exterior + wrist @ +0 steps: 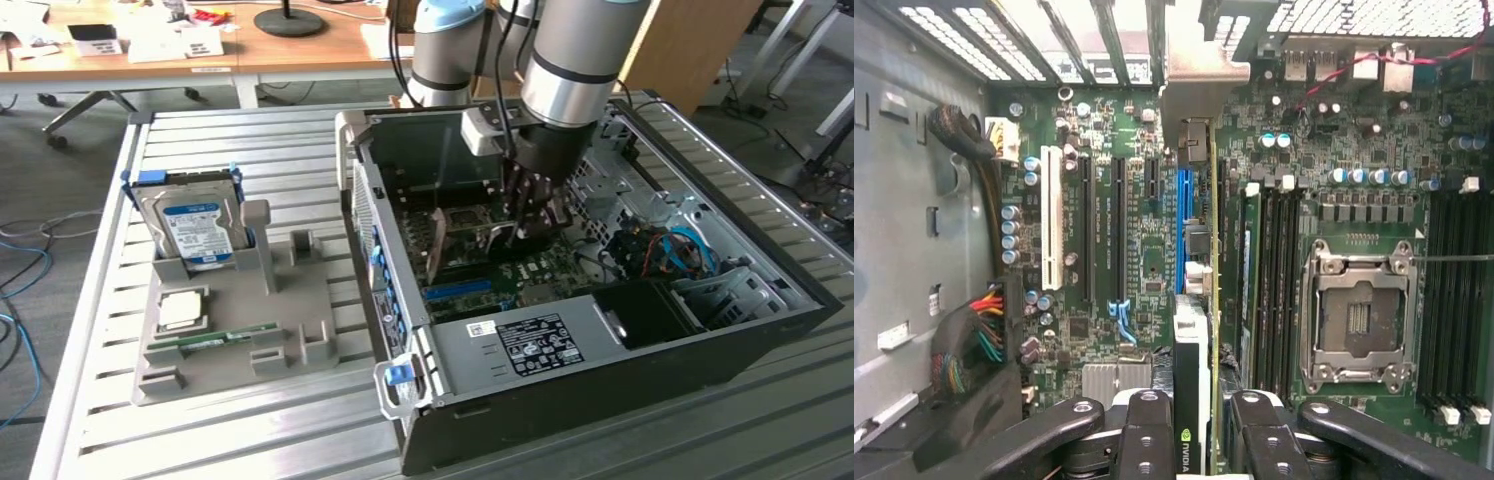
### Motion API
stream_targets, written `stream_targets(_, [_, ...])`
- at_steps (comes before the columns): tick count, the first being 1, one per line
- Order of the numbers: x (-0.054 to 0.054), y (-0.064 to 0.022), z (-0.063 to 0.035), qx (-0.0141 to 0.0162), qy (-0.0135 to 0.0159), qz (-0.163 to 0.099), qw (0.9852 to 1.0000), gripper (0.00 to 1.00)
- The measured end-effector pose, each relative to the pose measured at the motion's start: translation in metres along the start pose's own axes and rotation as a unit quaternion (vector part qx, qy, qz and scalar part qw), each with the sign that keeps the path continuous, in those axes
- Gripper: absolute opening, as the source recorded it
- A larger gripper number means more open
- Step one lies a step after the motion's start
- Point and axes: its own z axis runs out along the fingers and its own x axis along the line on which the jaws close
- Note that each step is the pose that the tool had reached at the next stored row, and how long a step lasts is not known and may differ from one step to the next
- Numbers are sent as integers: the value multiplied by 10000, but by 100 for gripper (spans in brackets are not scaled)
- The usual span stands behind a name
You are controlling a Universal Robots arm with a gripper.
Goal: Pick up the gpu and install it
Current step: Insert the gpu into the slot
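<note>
The gpu point(1199, 300) stands on edge at the centre of the exterior frame, inside the open computer case point(561, 350), its lower edge down at the motherboard point(1144, 250) beside the blue slot point(1185, 225). The gripper point(1194, 440) is partly closed on the card's upper edge, one finger point(1144, 430) on each side. In the exterior view the arm point(581, 60) comes down from the top of the frame. At left, a grey holder point(234, 330) carries a hard drive point(194, 225) and a RAM stick point(220, 340).
</note>
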Motion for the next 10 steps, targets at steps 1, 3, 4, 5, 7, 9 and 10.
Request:
stream_targets(1, [0,18,-1,4,0,-1,10000,27])
stream_targets(3, [0,52,-1,8,0,0,10000,27])
stream_targets(4, [0,61,1,9,-1,0,10000,27])
stream_targets(5, [0,68,5,10,-1,-1,10000,27])
stream_targets(7, [1,80,23,10,0,0,10000,27])
stream_targets(9, [1,91,43,10,0,-1,10000,27])
stream_targets(10, [2,97,52,10,1,-1,10000,27])
